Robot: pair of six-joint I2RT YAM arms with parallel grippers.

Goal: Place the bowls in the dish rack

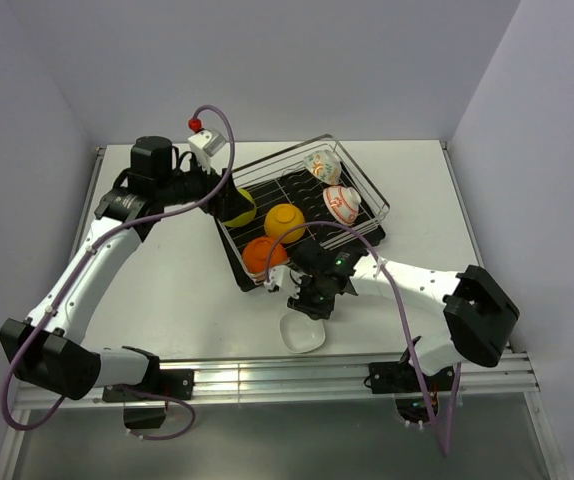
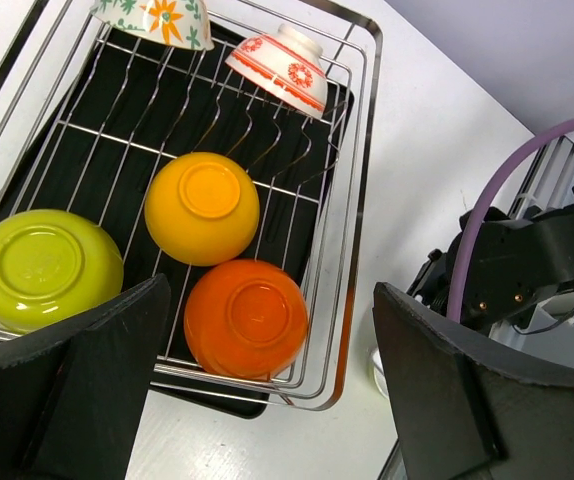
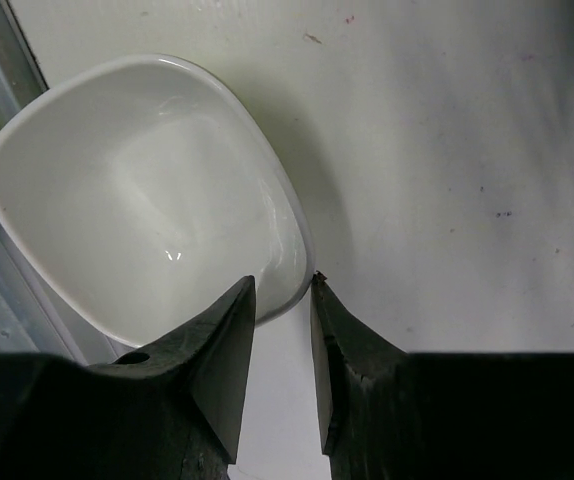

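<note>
The wire dish rack (image 1: pixel 370 196) on its black tray holds several bowls upside down: lime green (image 2: pixel 45 265), yellow-orange (image 2: pixel 202 207), orange (image 2: pixel 246 318), red-and-white (image 2: pixel 282 66) and a flower-printed one (image 2: pixel 157 20). A white bowl (image 3: pixel 147 200) sits upright on the table (image 1: pixel 167 290) just in front of the rack. My right gripper (image 3: pixel 283 285) straddles its rim, one finger inside and one outside, with the jaws narrow; I cannot see whether they pinch the wall. My left gripper (image 2: pixel 267 300) hovers open over the rack's left edge, above the lime green bowl, holding nothing.
A metal rail (image 1: pixel 267 378) runs along the table's near edge, just in front of the white bowl (image 1: pixel 302 333). The right arm (image 1: pixel 417 285) lies across the front right. Purple cables (image 1: pixel 407 340) hang off both arms. Walls close in the left, back and right.
</note>
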